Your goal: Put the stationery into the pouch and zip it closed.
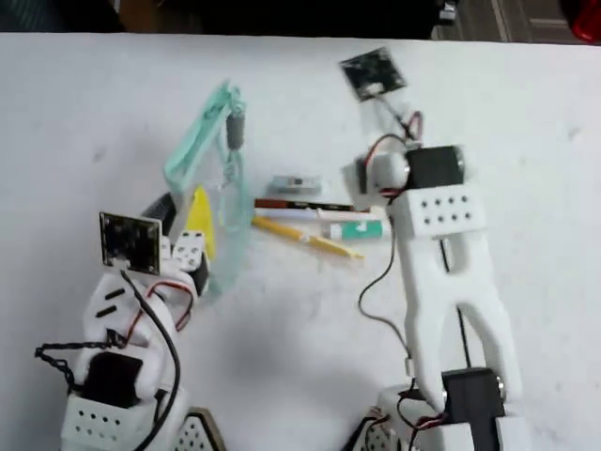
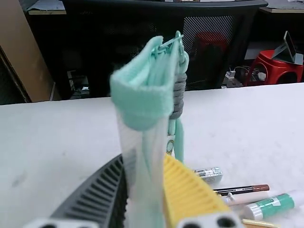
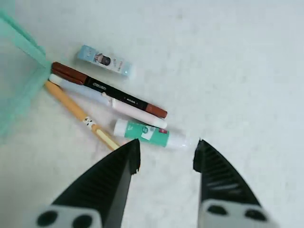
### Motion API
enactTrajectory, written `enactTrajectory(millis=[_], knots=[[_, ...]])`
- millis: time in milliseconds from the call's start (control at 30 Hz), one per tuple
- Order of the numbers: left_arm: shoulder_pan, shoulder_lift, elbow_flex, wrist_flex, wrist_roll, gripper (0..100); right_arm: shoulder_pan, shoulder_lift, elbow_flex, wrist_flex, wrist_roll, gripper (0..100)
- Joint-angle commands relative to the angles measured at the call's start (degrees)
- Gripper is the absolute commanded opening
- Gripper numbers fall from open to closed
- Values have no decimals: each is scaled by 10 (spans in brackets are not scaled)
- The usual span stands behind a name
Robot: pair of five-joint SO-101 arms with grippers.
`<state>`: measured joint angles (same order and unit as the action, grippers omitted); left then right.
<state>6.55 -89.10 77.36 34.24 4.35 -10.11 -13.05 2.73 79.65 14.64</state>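
Bright even light; table (image 1: 75,113) glaring; soft shadows, perhaps overhead.

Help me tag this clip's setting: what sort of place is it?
Probably an office or lab workroom: a white table, where the left pincer holds up a pouch, with a black mesh office chair and a red stool behind it.
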Motion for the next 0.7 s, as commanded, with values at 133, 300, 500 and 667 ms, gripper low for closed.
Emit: enactTrajectory(millis=[133,300,500,667], knots=[[-5,0,-2,21,1,23,0,-13,-4,59,87,172],[-5,0,-2,32,1,23,-15,-9,-1,88,149,172],[-5,0,-2,32,0,24,-1,-15,70,81,205,170],[-4,0,-2,32,0,24,9,-40,108,46,206,170]])
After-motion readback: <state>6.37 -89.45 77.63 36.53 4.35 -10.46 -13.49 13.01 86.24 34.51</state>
